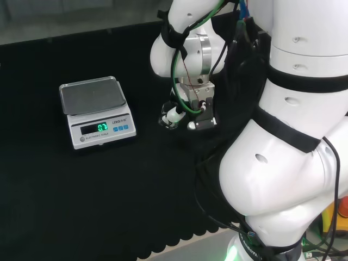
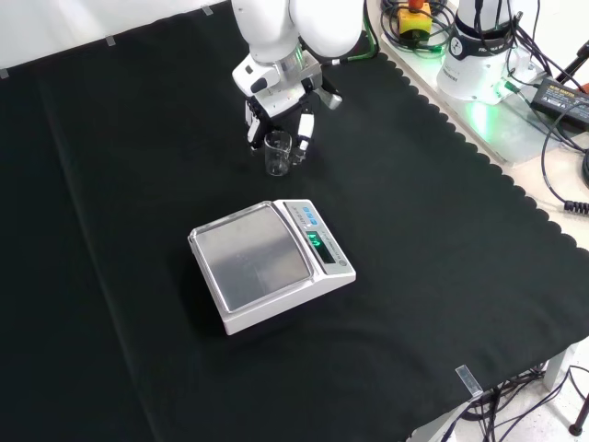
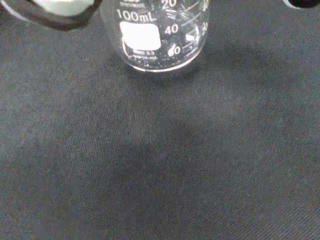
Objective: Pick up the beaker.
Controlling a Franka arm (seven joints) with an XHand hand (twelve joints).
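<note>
A small clear glass beaker [image 2: 278,153] stands upright on the black cloth, just beyond the scale in the front view. The hand [image 2: 276,109] hangs low right over it, with one finger [image 2: 253,129] on its left and another [image 2: 306,127] on its right. The fingers straddle the glass with small gaps and do not clasp it. In the wrist view the beaker [image 3: 157,35] shows its printed scale and white label, its base flat on the cloth, with a fingertip [image 3: 50,12] close beside it. In the head view the hand [image 1: 185,111] is lowered beside the arm's links.
A white weighing scale [image 2: 267,262] with a steel pan and lit green display sits near the beaker, also seen in the head view as the scale [image 1: 95,111] at left. The cloth's scalloped edge [image 2: 479,157] runs along the right, with cables and a base beyond.
</note>
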